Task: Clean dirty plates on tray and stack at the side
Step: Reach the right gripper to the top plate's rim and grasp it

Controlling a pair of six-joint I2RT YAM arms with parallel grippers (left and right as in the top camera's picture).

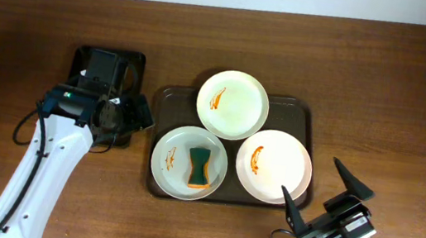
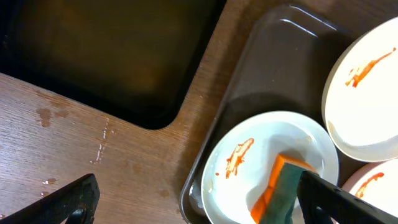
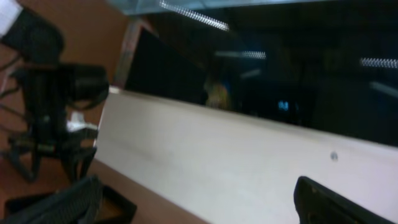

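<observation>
Three plates lie on the dark brown tray (image 1: 304,113). The far plate (image 1: 232,105) and the right plate (image 1: 273,167) each carry an orange sauce smear. The near left plate (image 1: 174,157) has a smear and a green-and-orange sponge (image 1: 200,167) lying in it. My left gripper (image 1: 136,117) is open and empty, just left of the tray. In the left wrist view its jaws (image 2: 199,205) frame the tray's edge (image 2: 280,56), that plate (image 2: 261,143) and the sponge (image 2: 283,193). My right gripper (image 1: 326,193) is open and empty, off the tray's near right corner.
A smaller black tray (image 1: 125,63) lies at the left, partly under my left arm, and also shows in the left wrist view (image 2: 106,50). The right wrist view has open jaws (image 3: 199,208) facing a pale wall and my left arm, with the smaller black tray at the lower left.
</observation>
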